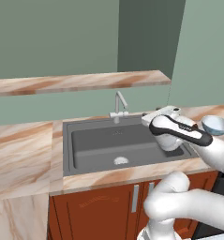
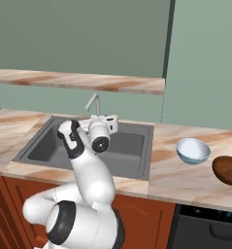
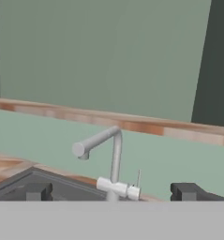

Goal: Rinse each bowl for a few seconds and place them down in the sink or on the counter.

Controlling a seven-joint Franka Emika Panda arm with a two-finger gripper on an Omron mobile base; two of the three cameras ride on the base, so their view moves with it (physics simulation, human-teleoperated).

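the white two-finger gripper (image 3: 111, 191) hangs with its jaws spread wide and nothing between them, aimed at the slim silver gooseneck faucet (image 3: 108, 154) over the dark grey rectangular sink (image 1: 111, 146) at frame centre; the small pale blue-grey glossy bowl (image 2: 192, 150) sits on the beige marble counter (image 2: 175, 175) at right of the frame, well apart from the hand, so the arm would likely have to swing that way to reach it

- A brown bowl (image 2: 227, 170) is cut off by the right base view's right edge.
- The arm hides the sink's (image 1: 85, 140) right side.
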